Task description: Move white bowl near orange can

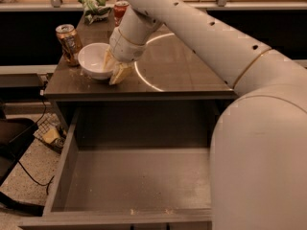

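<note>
The white bowl [94, 60] sits on the dark counter [182, 75] at its left side, right next to the orange can [69, 43], which stands upright just left of it. My gripper [113, 69] is at the bowl's right rim, with one yellowish finger inside the bowl and the other outside, no longer shut on the rim but opening.
A red can [120, 11] and a green bag [94, 6] lie at the back of the counter. An open empty drawer [139, 176] juts out below the counter's front edge. My arm [216, 47] spans the right side. Cables and clutter [48, 133] are on the floor at left.
</note>
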